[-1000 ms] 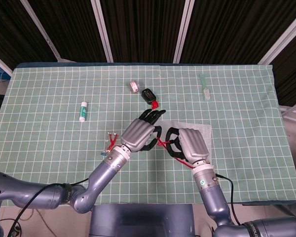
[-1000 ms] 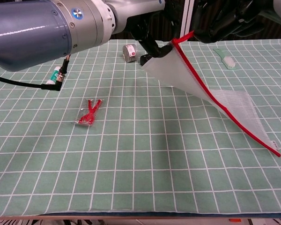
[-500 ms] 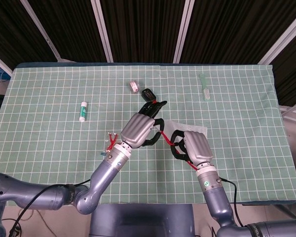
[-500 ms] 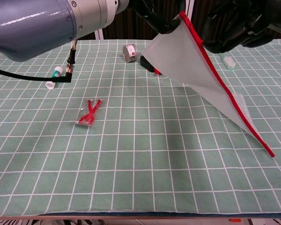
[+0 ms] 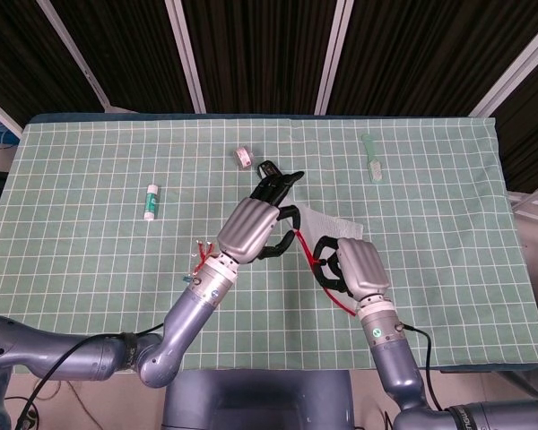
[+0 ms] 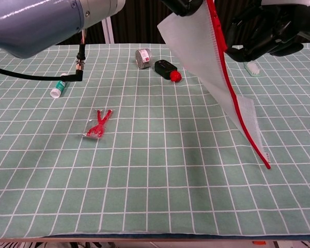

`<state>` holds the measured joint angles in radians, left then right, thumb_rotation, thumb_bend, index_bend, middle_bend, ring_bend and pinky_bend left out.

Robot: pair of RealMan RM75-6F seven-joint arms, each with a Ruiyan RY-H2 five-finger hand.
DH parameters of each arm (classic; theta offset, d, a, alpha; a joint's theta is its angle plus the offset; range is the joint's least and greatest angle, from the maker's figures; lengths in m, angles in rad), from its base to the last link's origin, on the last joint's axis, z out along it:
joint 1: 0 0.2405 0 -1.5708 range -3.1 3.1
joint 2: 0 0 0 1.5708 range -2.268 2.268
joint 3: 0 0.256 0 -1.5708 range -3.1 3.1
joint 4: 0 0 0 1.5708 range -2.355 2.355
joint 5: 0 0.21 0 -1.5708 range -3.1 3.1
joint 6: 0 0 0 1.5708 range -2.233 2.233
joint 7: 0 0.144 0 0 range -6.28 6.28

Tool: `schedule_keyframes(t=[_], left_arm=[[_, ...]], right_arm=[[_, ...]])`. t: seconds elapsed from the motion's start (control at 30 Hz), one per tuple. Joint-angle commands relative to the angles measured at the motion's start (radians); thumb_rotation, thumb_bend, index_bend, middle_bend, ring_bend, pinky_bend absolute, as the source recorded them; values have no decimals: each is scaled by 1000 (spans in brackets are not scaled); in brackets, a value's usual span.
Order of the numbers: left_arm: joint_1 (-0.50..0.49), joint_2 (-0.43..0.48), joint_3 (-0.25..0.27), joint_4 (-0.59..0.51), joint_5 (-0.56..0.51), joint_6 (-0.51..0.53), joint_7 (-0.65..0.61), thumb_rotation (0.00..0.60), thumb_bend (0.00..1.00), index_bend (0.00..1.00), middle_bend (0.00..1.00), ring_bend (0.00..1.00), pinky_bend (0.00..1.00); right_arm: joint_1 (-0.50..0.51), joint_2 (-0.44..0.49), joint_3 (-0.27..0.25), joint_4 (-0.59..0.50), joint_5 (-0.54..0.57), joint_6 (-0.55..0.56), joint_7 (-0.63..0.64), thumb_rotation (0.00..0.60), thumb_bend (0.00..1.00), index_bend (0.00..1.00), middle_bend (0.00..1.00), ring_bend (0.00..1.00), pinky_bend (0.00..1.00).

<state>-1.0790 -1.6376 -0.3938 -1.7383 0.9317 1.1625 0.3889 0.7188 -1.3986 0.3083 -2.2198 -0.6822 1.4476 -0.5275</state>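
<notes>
A white mesh pouch (image 6: 204, 54) with a red zip edge (image 6: 238, 112) hangs tilted between both hands above the green gridded cloth (image 6: 155, 175). My left hand (image 5: 249, 229) grips its upper end and shows at the top of the chest view (image 6: 185, 5). My right hand (image 5: 352, 267) holds the red edge further right (image 6: 262, 32). The pouch (image 5: 328, 220) slants down to the right. Its low corner sits near the cloth, and whether it touches is unclear.
A black and red object (image 6: 168, 69) and a tape roll (image 6: 143, 58) lie behind the pouch. A glue stick (image 5: 150, 201) lies far left, a small red packet (image 6: 98, 125) left of centre, and a green brush (image 5: 369, 158) at the back right.
My left hand has raised the pouch and turned it steeper. Most of it has come up off the cloth. The black and red object behind it now shows in the chest view.
</notes>
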Motion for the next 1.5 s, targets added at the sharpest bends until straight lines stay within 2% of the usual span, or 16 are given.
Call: schedule_keyframes(t=[0.03, 0.33, 0.7, 1.13, 1.5], left_arm=[[1, -3, -11, 3, 9, 6, -10, 600, 463, 563, 6, 0, 0], [7, 22, -62, 4, 19, 23, -33, 600, 463, 563, 6, 0, 0], [46, 108, -78, -15, 28, 25, -55, 600, 463, 563, 6, 0, 0], [123, 214, -62, -15, 38, 26, -113, 600, 463, 563, 6, 0, 0], [159, 244, -44, 17, 32, 21, -143, 600, 462, 562, 6, 0, 0]], right_arm=[[-1, -1, 1, 2, 1, 1, -1, 600, 571, 675, 1000, 1000, 1000], [-17, 15, 8, 29, 29, 2, 7, 600, 573, 674, 1000, 1000, 1000], [-53, 71, 25, 58, 48, -15, 54, 600, 576, 675, 1000, 1000, 1000], [-127, 196, 60, 95, 71, -46, 155, 600, 578, 675, 1000, 1000, 1000], [-158, 260, 81, 119, 79, -85, 215, 600, 580, 675, 1000, 1000, 1000]])
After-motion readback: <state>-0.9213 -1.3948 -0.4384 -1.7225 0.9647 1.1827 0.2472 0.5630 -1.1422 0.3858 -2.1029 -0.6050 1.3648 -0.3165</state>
